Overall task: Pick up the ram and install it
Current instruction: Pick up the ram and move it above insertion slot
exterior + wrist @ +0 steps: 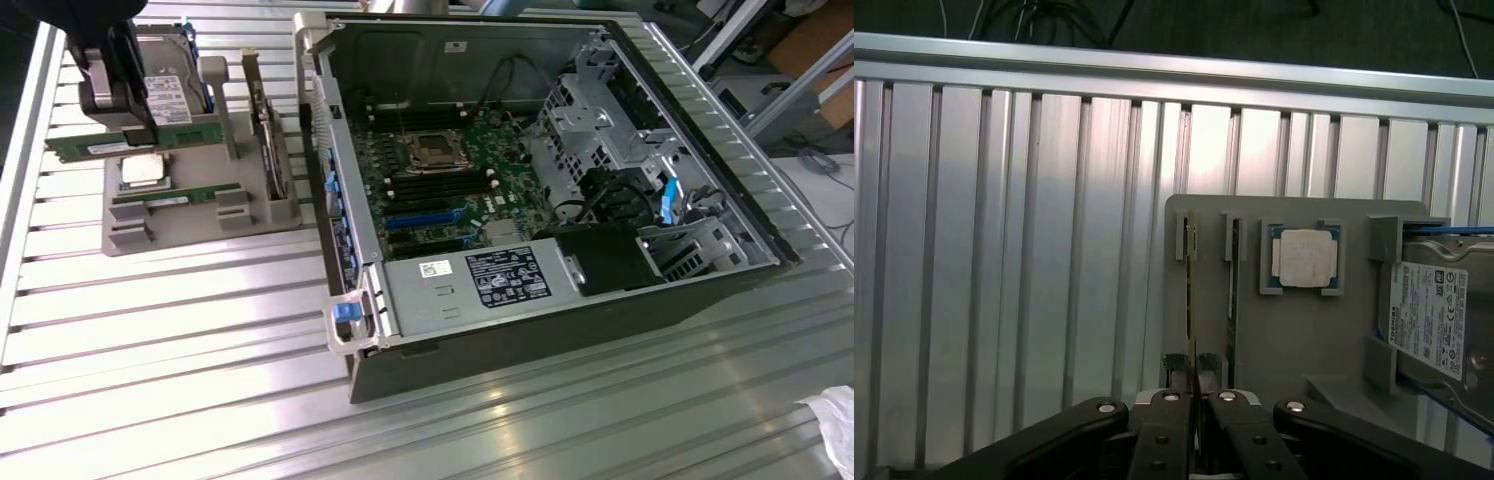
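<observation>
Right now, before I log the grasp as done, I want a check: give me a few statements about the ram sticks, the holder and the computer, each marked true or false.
1. The jaws are shut on the ram, at the grey holder. True.
2. The second ram stick is seated in the motherboard. False: it lies in the grey holder, outside the computer.
3. The CPU chip sits in its own pocket on the holder. True.
4. The computer case is closed up. False: its side is open and the motherboard is exposed.
</observation>
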Tool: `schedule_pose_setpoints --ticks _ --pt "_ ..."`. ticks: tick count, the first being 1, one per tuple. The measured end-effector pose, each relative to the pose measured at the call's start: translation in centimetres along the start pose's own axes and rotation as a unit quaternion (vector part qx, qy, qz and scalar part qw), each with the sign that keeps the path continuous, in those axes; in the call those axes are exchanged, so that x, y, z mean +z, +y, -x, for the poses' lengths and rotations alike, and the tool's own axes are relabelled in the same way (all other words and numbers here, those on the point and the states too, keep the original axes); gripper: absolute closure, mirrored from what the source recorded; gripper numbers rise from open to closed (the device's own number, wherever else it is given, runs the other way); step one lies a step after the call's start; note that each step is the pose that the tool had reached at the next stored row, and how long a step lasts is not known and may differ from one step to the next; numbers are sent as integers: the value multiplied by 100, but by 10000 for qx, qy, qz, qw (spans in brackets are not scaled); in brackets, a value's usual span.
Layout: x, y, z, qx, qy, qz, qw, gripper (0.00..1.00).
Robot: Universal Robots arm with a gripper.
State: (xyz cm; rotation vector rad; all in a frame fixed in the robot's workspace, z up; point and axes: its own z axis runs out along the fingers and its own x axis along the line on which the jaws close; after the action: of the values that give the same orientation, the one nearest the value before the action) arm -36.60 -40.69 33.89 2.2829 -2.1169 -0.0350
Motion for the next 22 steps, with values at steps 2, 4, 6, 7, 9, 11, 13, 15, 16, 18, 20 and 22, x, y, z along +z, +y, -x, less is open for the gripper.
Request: schedule_pose_setpoints --ticks 2,4,6,7,9,11,13,15,16,18,20,22 --pt "-15 1 0 0 0 -1 10000 87" --pt "-27 1 0 0 0 -1 10000 87" --pt "-43 2 0 0 0 -1 10000 87" --pt "-50 2 0 0 0 -1 10000 87" --pt "-61 2 0 0 0 0 10000 87" --pt "-78 3 0 0 -1 -1 10000 87" --pt "-94 3 0 0 0 0 10000 87" --pt "-107 4 0 0 0 0 10000 87" --pt "-114 4 0 0 0 0 10000 87" --pt "-131 5 0 0 0 0 10000 87" --pt "-148 5 0 0 0 0 10000 87" --pt "-164 6 0 0 0 0 10000 87"
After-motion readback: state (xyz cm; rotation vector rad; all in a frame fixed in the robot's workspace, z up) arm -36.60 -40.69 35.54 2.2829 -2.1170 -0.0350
